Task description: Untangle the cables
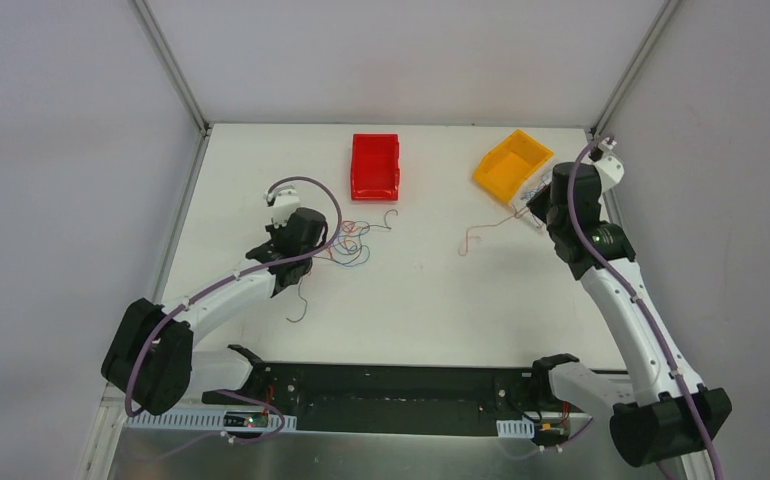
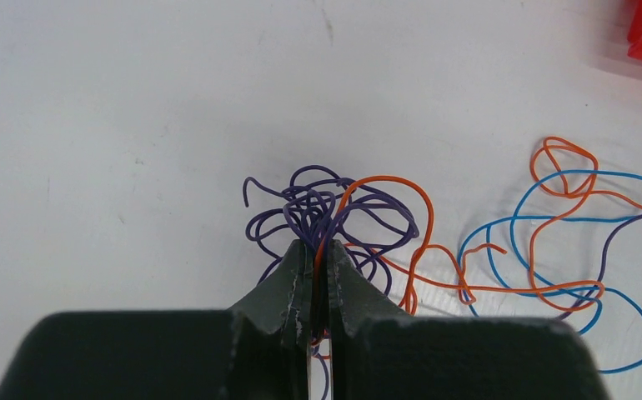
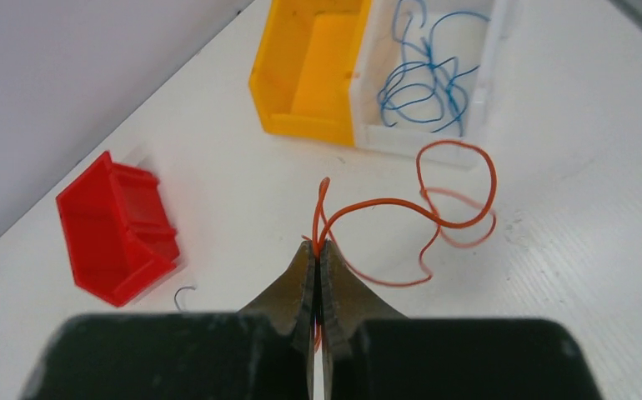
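The cables [image 1: 349,243] lie in a thin tangle on the white table just right of my left gripper [image 1: 313,240]. In the left wrist view, my left gripper [image 2: 318,248] is shut on a purple knot [image 2: 322,204] and an orange strand [image 2: 401,193]. Blue loops [image 2: 551,242] and more orange spread out to the right. My right gripper [image 3: 318,248] is shut on one orange cable [image 3: 459,221], which curls over the table in front of the bins. In the top view that cable [image 1: 481,232] trails left from the right gripper [image 1: 533,208].
A red bin [image 1: 375,165] stands at the back middle and a yellow bin [image 1: 513,165] at the back right. Beside the yellow bin [image 3: 301,125] a white bin [image 3: 409,142] holds blue cables [image 3: 422,83]. A dark strand [image 1: 299,300] trails near the left arm.
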